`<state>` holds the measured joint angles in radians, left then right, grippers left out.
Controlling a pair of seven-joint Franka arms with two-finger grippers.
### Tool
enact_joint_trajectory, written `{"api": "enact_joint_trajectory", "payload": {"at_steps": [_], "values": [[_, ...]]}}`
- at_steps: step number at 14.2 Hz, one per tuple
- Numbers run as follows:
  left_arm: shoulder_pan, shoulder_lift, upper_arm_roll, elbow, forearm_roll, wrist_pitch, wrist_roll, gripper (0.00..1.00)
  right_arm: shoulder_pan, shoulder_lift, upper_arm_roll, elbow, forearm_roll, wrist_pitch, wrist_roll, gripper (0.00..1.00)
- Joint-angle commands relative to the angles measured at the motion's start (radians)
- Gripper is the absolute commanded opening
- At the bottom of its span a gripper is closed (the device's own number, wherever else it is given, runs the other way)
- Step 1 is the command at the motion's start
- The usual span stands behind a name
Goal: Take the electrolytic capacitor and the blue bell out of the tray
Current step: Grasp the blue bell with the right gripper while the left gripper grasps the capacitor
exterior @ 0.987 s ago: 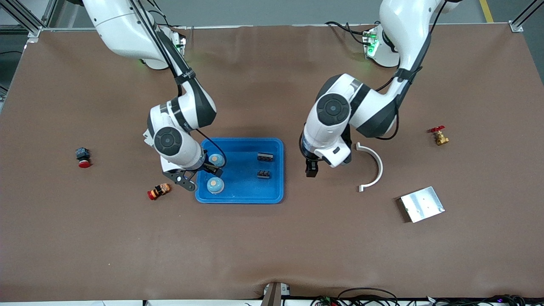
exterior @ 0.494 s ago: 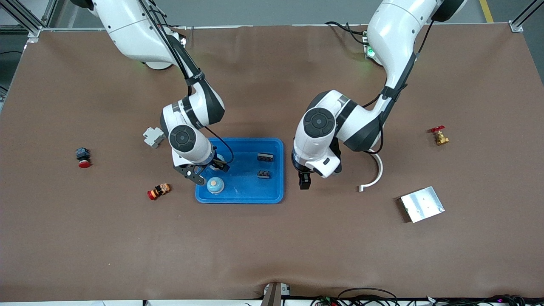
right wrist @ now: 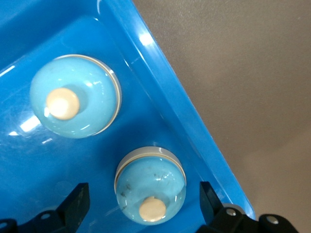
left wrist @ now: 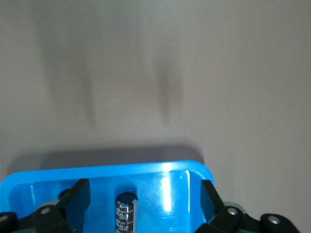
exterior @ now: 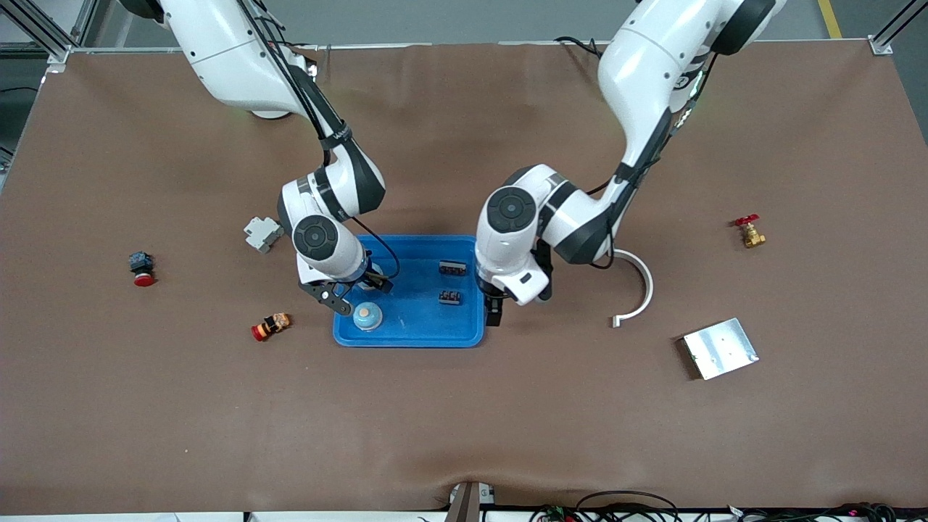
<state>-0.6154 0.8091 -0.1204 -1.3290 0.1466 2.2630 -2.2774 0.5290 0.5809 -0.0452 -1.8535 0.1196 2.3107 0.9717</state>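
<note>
A blue tray [exterior: 413,335] lies mid-table. Two light-blue bells with cream buttons sit in its end toward the right arm. One bell [right wrist: 150,191] is between the spread fingers of my open right gripper [exterior: 354,290] [right wrist: 145,204], untouched. The other bell [exterior: 367,316] [right wrist: 75,94] is nearer the front camera. Two dark capacitors [exterior: 449,296] [exterior: 451,268] lie toward the left arm's end. My open left gripper [exterior: 493,310] [left wrist: 143,201] hangs over that end, and one capacitor [left wrist: 125,209] lies between its fingers, clear of both.
On the right arm's side of the tray lie a grey connector block [exterior: 262,233], a red-and-black button [exterior: 141,268] and a red-orange part [exterior: 271,326]. On the left arm's side lie a white curved piece [exterior: 631,258], a metal plate [exterior: 720,348] and a brass valve [exterior: 748,232].
My left gripper has swung from the bare table beside the tray to over the tray's end. My right gripper has shifted farther over the tray, uncovering the grey block. Both stay open.
</note>
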Motion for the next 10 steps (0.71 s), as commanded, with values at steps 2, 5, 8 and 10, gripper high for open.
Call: {"api": "enact_joint_trajectory", "payload": {"at_steps": [2,5,8,10], "values": [[-0.09,0.073,0.07,0.091,0.022,0.047,0.013,1.0,-0.004,0.007,0.008,-0.006,0.015,0.021,0.013,1.0],[-0.106,0.111,0.067,0.12,0.022,0.052,0.021,1.0,-0.004,0.008,0.008,-0.01,0.04,0.023,0.012,1.0],[-0.112,0.15,0.067,0.14,0.021,0.134,0.019,1.0,-0.003,0.017,0.01,-0.018,0.041,0.044,0.012,1.0],[-0.119,0.156,0.07,0.142,0.022,0.188,0.019,1.0,-0.004,0.017,0.011,-0.024,0.041,0.044,0.012,1.0]]}}
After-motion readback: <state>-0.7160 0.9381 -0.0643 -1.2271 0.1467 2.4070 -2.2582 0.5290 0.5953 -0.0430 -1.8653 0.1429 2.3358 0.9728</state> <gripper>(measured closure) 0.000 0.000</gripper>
